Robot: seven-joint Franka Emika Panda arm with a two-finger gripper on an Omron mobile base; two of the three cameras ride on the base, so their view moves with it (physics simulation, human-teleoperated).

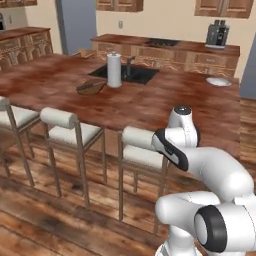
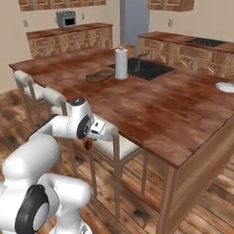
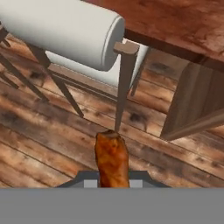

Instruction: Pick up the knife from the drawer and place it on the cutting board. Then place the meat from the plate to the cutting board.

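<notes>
We carry the meat (image 3: 112, 159) pinched in the closed gripper (image 2: 88, 143), low beside a stool (image 3: 72, 37) and well short of the board (image 1: 90, 88) by the sink (image 1: 134, 74); placing remains.

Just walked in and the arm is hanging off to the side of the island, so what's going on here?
The gripper is shut on the meat, a reddish-brown lump, and holds it low beside the island counter, over the wooden floor near a cushioned stool. The cutting board lies far up the counter next to a paper towel roll and the sink. The plate sits bare near the counter's far edge. So the meat is off the plate but not yet on the board.
</notes>
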